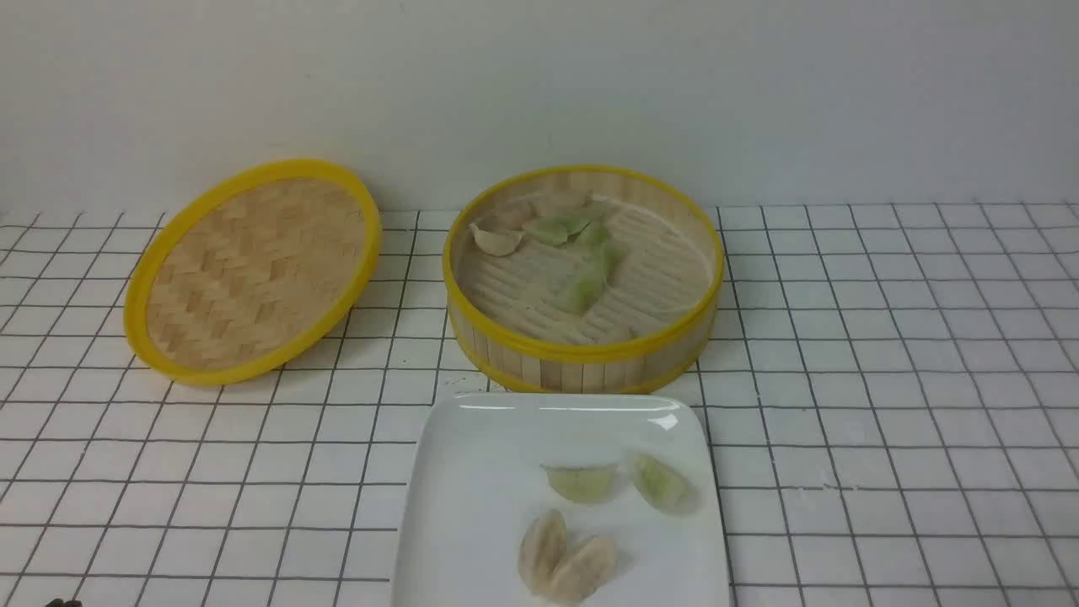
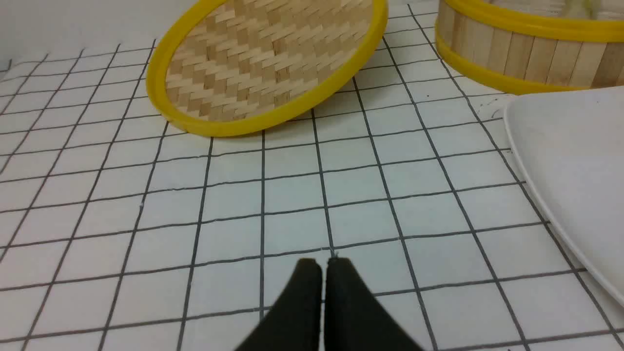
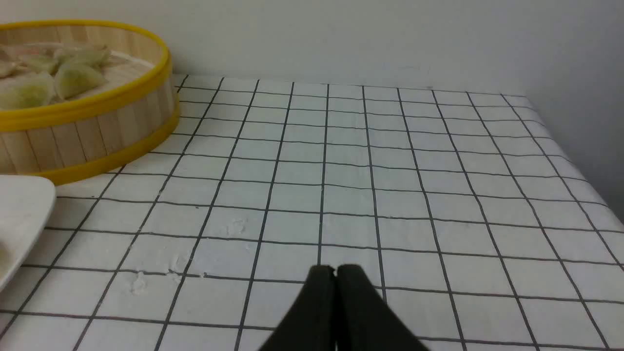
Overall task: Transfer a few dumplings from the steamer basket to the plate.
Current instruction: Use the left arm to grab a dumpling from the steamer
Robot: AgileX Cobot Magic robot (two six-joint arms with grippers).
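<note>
The steamer basket (image 1: 582, 346) stands at the back centre and holds several dumplings, green ones (image 1: 582, 287) and a beige one (image 1: 497, 241). The white square plate (image 1: 472, 472) lies in front of it with two green dumplings (image 1: 582, 482) and two beige dumplings (image 1: 560, 556) on it. My left gripper (image 2: 322, 265) is shut and empty above the cloth, to the left of the plate (image 2: 575, 161) and apart from it. My right gripper (image 3: 335, 271) is shut and empty above the cloth, to the right of the basket (image 3: 92, 131) and the plate (image 3: 24, 209). The front view shows no gripper fingers.
The woven yellow-rimmed lid (image 1: 253, 270) leans tilted at the back left; it also shows in the left wrist view (image 2: 268, 63). A white wall runs behind the table. The checked cloth (image 1: 885, 379) covers the table, whose right edge (image 3: 580, 161) shows in the right wrist view.
</note>
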